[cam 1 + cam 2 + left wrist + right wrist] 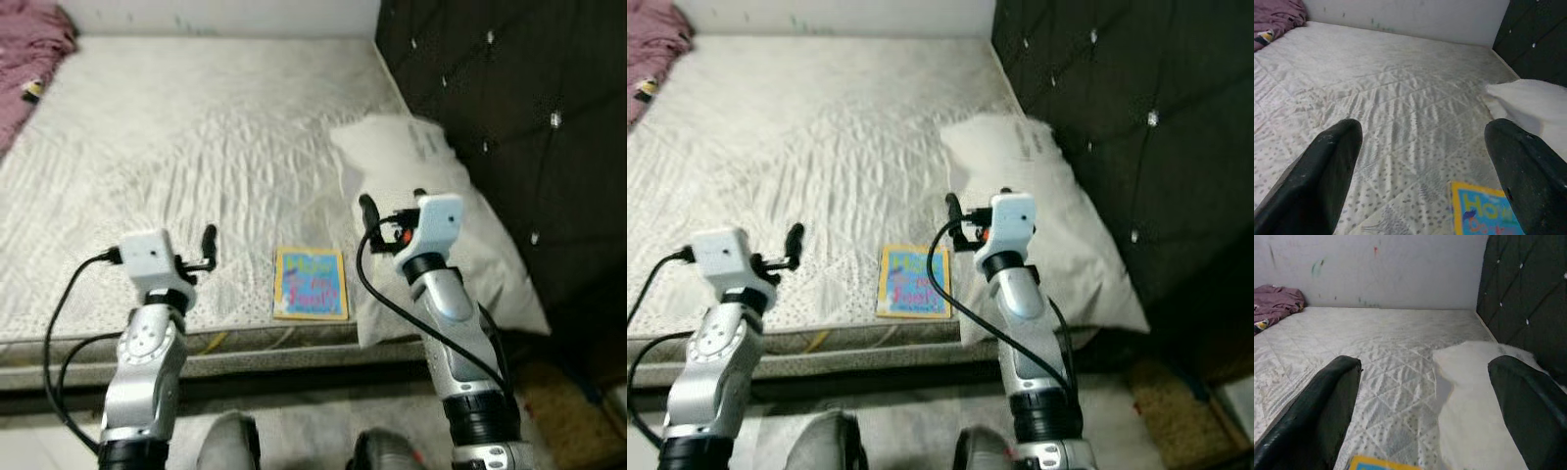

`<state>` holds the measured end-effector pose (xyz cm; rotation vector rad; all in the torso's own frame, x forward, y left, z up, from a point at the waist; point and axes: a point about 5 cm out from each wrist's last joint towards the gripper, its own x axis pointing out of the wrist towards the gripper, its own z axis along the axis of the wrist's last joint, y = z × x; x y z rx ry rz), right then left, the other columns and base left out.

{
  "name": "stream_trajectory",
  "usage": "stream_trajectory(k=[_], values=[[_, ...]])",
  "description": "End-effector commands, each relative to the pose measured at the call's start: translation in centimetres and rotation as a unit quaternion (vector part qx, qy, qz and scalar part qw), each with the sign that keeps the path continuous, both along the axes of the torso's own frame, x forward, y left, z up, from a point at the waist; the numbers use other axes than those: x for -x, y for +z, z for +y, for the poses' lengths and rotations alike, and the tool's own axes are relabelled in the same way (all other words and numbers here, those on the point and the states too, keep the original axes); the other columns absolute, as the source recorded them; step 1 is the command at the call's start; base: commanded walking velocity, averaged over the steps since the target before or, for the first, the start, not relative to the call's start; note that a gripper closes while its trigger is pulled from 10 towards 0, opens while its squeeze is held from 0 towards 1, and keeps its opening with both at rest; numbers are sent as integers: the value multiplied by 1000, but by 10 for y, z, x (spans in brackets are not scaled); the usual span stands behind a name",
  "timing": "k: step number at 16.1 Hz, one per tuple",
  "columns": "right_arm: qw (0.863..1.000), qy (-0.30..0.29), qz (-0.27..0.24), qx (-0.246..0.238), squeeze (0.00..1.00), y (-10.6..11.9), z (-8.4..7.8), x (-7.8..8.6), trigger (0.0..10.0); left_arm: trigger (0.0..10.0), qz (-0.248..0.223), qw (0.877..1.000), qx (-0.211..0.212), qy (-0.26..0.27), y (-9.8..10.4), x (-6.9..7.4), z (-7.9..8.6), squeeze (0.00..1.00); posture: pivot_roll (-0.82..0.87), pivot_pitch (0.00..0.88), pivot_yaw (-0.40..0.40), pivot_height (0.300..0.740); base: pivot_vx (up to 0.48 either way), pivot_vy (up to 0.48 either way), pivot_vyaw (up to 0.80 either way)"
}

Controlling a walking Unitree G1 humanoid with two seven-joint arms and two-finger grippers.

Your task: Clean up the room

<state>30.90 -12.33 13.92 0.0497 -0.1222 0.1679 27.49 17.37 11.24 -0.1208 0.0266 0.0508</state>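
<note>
A small picture book [311, 284] with a yellow and blue cover lies flat near the front edge of the bed's grey-white mattress [196, 147]. My left gripper [186, 250] hovers open over the mattress, just left of the book. In the left wrist view the book's corner [1484, 210] lies below the wide-apart fingers [1327, 166]. My right gripper [392, 220] is open too, held above the white pillow's near edge, right of the book. Neither gripper holds anything.
A white pillow [431, 186] lies at the bed's right side against a dark tufted headboard [519, 108]. A purple blanket [29, 49] is bunched at the far left corner. A white wall [1376, 269] runs behind the bed. Floor [294, 431] shows below the mattress edge.
</note>
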Motion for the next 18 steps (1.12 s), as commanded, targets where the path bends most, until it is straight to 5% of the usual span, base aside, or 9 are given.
stream_trajectory(k=[1, 3, 7, 18], values=[[1000, -12, 0, -1, 0, -1, -6, 2, 10000, 10000, 6, 1000, -3, -8, -1, 1, -5, 0, 14, 2, -25, 740, 0, 0, 0], [1000, -16, 21, 2, 0, -15, -8, 6, 10000, 10000, 25, 1000, 10, -7, -10, 4, -8, 0, 4, 10, 0, 740, 0, 0, 0], [1000, -15, 11, 8, 0, -9, -7, 6, 10000, 10000, 10, 999, 15, -40, -2, -1, -16, 0, -10, 31, -8, 740, 0, 72, 0], [1000, -18, 17, 12, 0, -11, -11, 5, 10000, 10000, 10, 998, 38, -46, -1, -3, -18, 0, -10, 39, -15, 740, 0, 480, -177]])
